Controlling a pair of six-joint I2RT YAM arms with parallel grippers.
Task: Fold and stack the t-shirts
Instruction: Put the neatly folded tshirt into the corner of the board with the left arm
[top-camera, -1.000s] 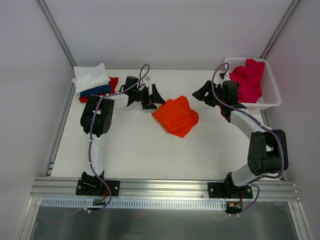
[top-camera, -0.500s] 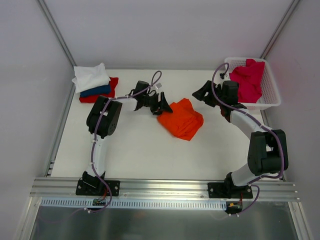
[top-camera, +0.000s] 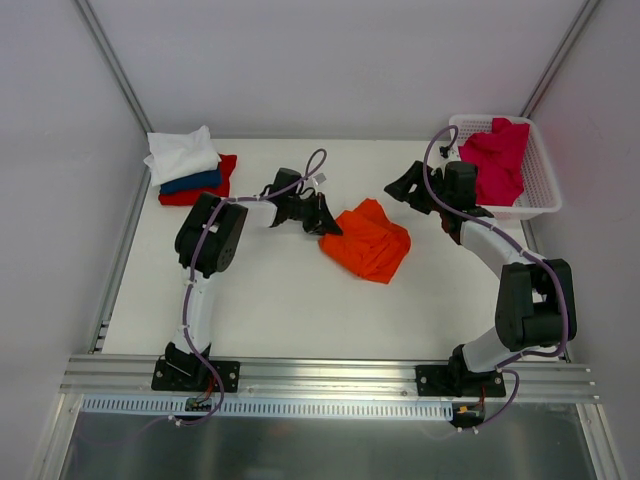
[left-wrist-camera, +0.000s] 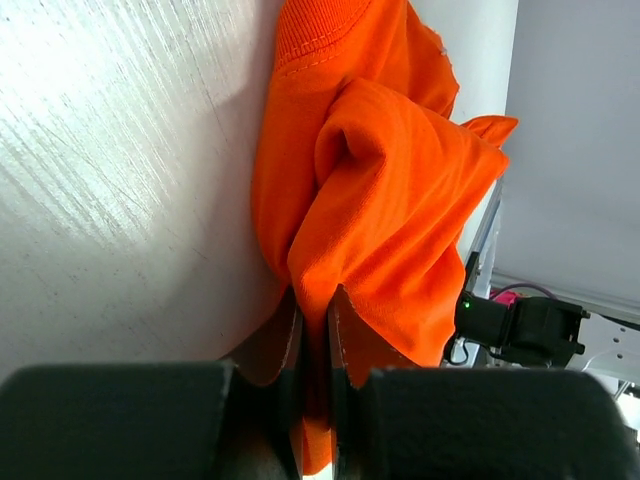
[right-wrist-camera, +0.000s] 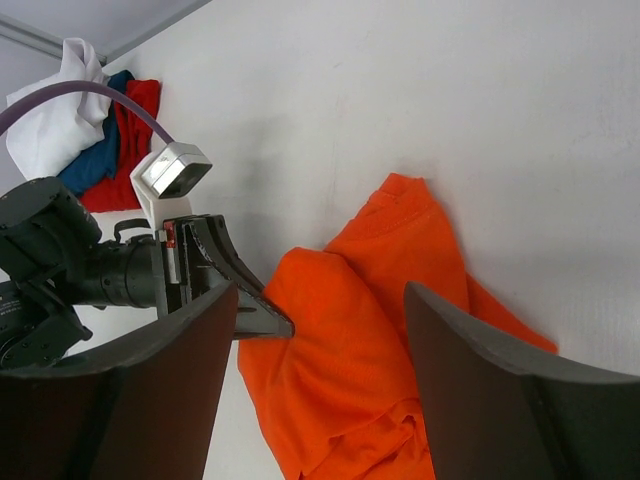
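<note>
Now, at ten o'clock sits the folded stack (top-camera: 188, 166); the left pincer (top-camera: 328, 226) is clamped on the nine o'clock edge of the orange t-shirt (top-camera: 367, 241), crumpled at centre. It looks like light, limp cloth, probably best taken at a hem. The right pincer (top-camera: 403, 187) hangs agape, empty.

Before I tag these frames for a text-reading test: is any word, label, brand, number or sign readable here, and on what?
None can be read in any view.
The orange t-shirt, the stacked t-shirts, the pink t-shirt and the white basket bear no print.
The silver camera box on the left arm shows no legible marking.
</note>
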